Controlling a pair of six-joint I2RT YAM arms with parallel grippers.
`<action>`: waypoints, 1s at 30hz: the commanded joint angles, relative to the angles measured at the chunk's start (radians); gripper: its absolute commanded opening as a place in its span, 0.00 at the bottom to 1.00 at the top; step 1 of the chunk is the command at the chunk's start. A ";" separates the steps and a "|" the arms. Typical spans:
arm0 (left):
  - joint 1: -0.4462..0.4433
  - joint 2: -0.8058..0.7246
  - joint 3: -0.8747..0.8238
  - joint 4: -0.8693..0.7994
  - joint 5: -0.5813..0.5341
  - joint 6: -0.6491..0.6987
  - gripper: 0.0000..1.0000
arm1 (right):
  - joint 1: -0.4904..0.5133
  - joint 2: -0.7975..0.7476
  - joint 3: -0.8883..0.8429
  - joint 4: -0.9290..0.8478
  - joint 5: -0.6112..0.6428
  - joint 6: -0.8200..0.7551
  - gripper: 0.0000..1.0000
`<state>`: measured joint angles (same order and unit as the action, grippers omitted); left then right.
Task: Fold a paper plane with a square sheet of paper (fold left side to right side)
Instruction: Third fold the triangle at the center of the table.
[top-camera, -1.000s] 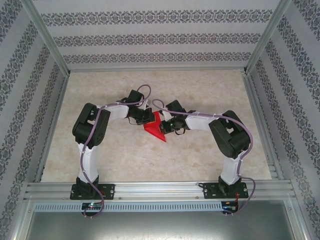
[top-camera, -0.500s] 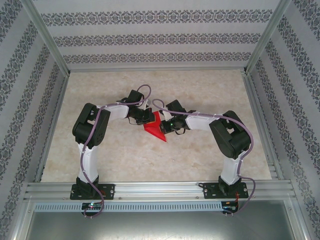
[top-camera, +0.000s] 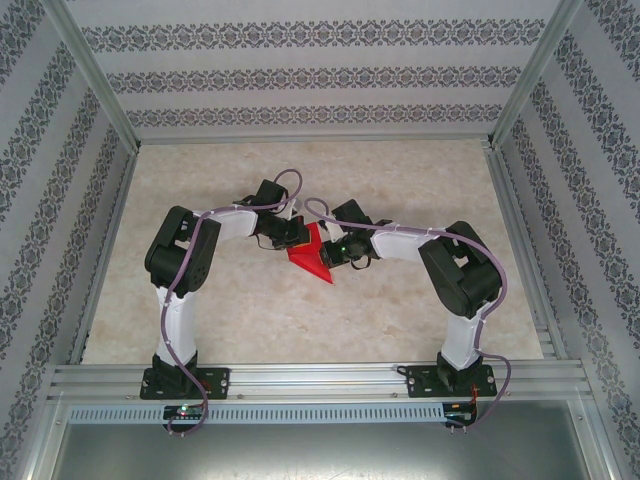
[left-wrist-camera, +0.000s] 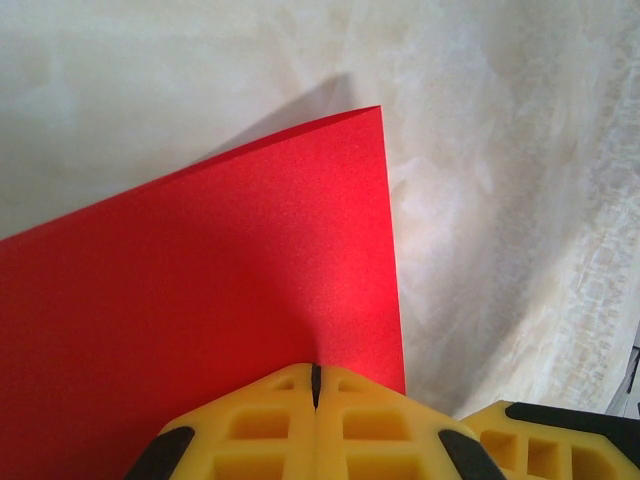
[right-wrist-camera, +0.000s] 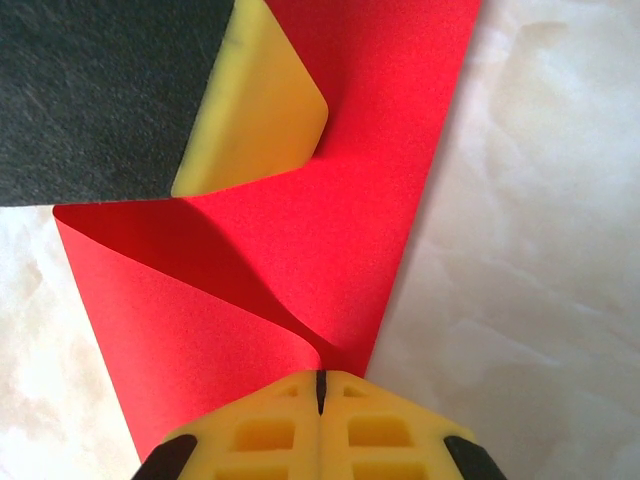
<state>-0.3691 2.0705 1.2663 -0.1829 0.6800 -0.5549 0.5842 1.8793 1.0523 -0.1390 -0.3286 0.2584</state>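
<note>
We find the red paper (top-camera: 312, 258) at the middle of the table (top-camera: 420, 330), its point toward the near edge. The left gripper (left-wrist-camera: 315, 372) and right gripper (right-wrist-camera: 321, 378) bear on opposite sides with jaws closed; a loose curled flap (right-wrist-camera: 180, 320) ends at the right one's tips.

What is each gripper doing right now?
Left gripper: closed, tips resting on the red paper.
Right gripper: closed, pinching a curled-up flap of that paper.
</note>
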 joint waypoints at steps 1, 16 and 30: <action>0.007 0.012 -0.014 -0.066 -0.026 0.029 0.02 | -0.012 0.030 0.028 -0.047 0.016 -0.017 0.00; 0.054 -0.090 0.177 -0.242 -0.030 0.109 0.17 | -0.004 0.056 0.009 -0.091 -0.011 -0.039 0.00; 0.011 -0.344 -0.354 0.356 0.131 -0.142 0.03 | 0.000 0.074 0.036 -0.112 -0.014 -0.048 0.00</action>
<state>-0.3332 1.7420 0.9573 -0.0326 0.7643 -0.6140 0.5842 1.9057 1.0893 -0.1806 -0.3431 0.2314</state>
